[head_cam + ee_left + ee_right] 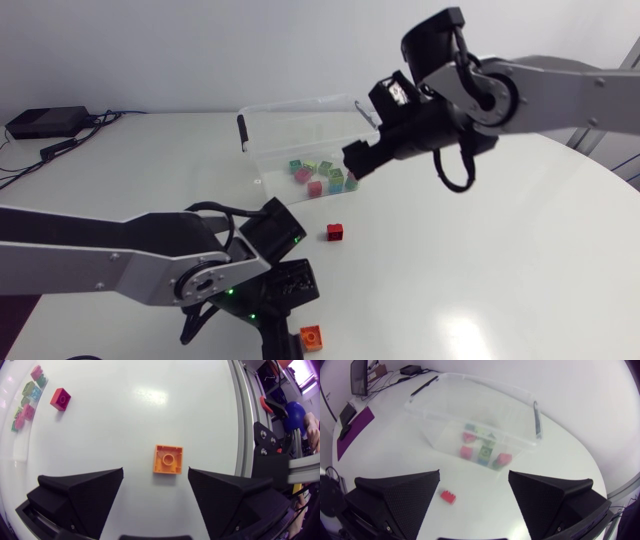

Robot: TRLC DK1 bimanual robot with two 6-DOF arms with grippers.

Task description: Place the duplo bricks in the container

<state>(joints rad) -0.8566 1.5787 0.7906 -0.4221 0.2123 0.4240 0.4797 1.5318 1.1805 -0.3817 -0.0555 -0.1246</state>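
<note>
A square orange duplo brick (168,459) lies flat at the near edge of the glossy white bench (150,400), hollow underside up, just ahead of the left gripper's (155,472) spread, empty fingers. A small red brick (335,232) sits farther off, in front of the clear plastic container (300,125) of pastel bricks (322,176). The right gripper (474,474) is moving quickly there, fingers released.
</note>
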